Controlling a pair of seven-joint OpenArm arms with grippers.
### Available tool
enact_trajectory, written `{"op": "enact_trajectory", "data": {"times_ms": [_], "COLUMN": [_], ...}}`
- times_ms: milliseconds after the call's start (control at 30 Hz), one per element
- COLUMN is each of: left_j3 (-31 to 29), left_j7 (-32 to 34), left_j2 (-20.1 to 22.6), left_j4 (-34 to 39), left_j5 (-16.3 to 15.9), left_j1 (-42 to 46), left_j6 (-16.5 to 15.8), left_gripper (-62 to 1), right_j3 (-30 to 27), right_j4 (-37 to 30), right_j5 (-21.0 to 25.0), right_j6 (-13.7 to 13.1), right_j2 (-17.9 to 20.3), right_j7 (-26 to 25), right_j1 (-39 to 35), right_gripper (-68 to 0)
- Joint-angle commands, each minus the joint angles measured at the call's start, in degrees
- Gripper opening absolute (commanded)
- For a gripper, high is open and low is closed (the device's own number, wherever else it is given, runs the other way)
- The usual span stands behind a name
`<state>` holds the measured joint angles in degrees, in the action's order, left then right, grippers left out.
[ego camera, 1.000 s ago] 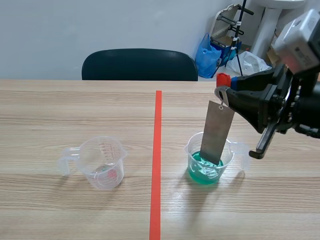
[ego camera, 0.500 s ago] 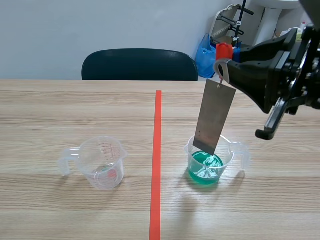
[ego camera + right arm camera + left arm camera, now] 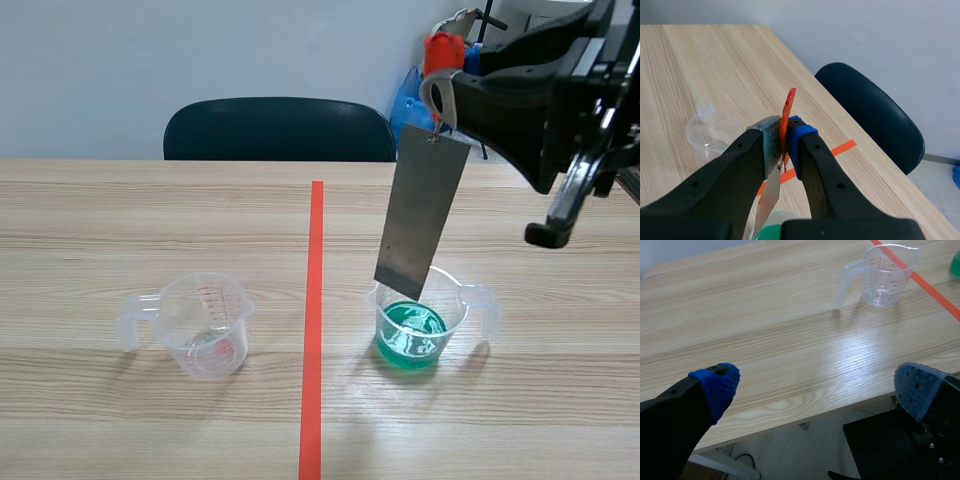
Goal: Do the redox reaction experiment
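Metal plate [image 3: 422, 212] hangs below your right gripper [image 3: 447, 95]. That gripper's jaws are clamped on a thin red tab [image 3: 788, 107] at the plate's top end, and the plate dangles from the tab rather than being pinched along its body. The plate's long axis runs close to vertical with a slight lean, the top toward the right arm and the bottom edge swung toward the orange-red tape line [image 3: 315, 300]. That bottom edge sits over the cup of green liquid [image 3: 455, 300], about level with the rim and seemingly clear of the liquid, though you cannot tell from here whether a corner touches the rim. The clear measuring cup [image 3: 205, 325] stands well apart on the far side of the line, with a faint reddish trace at its bottom. If the plate goes there next, the right arm already has it and must carry it across. Expect the loose plate to swing. Your left gripper [image 3: 817, 387] hangs off the near table edge with its jaws wide apart, holding nothing and far from both cups. The measuring cup carries red graduation marks too small to read, and no brand shows.
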<state>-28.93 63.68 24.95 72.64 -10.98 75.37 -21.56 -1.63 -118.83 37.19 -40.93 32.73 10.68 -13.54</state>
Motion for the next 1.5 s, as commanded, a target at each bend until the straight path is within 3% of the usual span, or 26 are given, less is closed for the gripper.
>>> {"op": "enact_trajectory", "data": {"times_ms": [0, 1467], "left_j3": [-0.37, -0.37], "left_j7": [1.05, 1.05], "left_j2": [0.02, 0.02], "left_j4": [0.55, 0.55], "left_j5": [-0.39, -0.39], "left_j1": [0.07, 0.07], "left_j6": [-0.15, -0.15], "left_gripper": [1.4, 1.4], "right_j3": [-1.09, -2.4], "right_j4": [-0.66, -0.66], "right_j5": [0.83, 0.79], "right_j6": [0.35, 0.35], "right_j2": [0.44, 0.44], "right_j7": [-0.28, -0.24], "right_j1": [0.55, 0.55], "right_gripper": [-66.9, -66.9]}}
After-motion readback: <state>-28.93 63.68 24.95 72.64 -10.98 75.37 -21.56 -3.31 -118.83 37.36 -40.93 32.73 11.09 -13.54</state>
